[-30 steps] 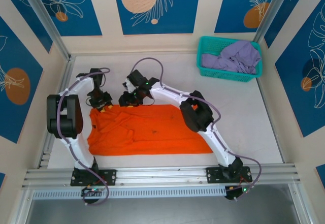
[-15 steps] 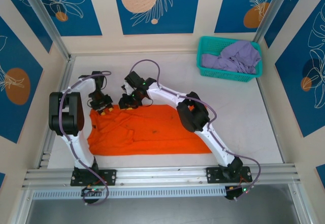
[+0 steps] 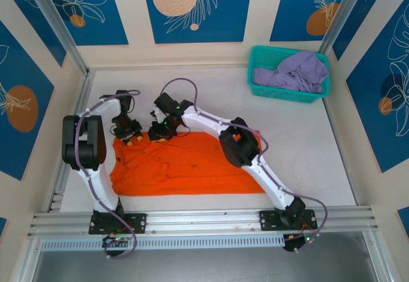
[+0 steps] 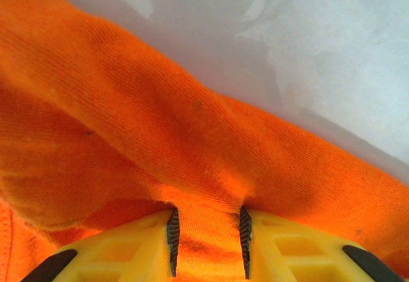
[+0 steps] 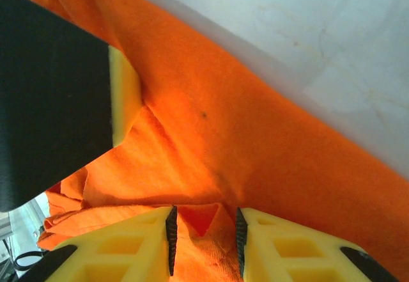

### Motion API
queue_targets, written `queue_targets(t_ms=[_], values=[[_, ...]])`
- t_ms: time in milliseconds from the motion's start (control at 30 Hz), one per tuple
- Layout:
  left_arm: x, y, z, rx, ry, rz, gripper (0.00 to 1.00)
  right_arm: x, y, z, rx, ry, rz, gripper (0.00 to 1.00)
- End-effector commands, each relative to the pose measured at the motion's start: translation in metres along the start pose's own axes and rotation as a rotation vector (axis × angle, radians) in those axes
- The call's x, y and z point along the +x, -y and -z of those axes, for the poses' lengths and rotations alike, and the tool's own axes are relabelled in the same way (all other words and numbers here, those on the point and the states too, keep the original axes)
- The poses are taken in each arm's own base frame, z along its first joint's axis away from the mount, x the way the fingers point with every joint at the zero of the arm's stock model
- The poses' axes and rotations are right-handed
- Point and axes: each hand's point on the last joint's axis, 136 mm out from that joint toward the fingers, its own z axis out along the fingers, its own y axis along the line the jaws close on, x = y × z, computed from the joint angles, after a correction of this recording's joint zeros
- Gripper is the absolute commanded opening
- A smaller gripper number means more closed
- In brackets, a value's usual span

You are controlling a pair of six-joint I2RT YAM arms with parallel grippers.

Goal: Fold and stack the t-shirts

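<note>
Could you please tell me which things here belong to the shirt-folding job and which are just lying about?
Job: orange shirt, with the part-open left end effector and right end effector at its far edge; purple shirt.
Lying about: teal basket holding the purple shirt.

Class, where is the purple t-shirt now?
In the top view, the purple t-shirt lies bunched in the teal basket at the far right corner.

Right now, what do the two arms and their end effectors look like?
The left arm and right arm are white tubes with bulky black joints, each trailed by a grey-purple cable. The left end effector and right end effector have yellow fingers with dark ridged pads.
</note>
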Motion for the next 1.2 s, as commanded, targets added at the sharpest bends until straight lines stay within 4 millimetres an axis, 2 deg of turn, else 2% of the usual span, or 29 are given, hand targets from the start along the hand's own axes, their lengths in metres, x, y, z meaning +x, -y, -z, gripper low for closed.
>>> queue_targets(t_ms=[0, 267, 400, 733, 1167], values=[[-0.001, -0.007, -0.003, -0.031, -0.004, 0.012, 0.33, 0.007, -0.012, -0.003, -0.030, -0.032, 0.028, 0.33], [-0.002, -0.007, -0.004, -0.033, -0.001, 0.013, 0.33, 0.009, -0.016, 0.000, -0.023, -0.034, 0.045, 0.25], [-0.002, -0.007, -0.004, -0.035, -0.001, 0.013, 0.34, 0.009, -0.017, 0.003, -0.020, -0.033, 0.050, 0.16], [-0.004, -0.007, -0.002, -0.036, 0.006, 0.012, 0.34, 0.008, -0.030, 0.017, -0.045, -0.013, 0.071, 0.01], [-0.005, -0.007, -0.002, -0.037, 0.010, 0.013, 0.34, 0.019, -0.046, 0.034, -0.089, -0.014, 0.107, 0.00]])
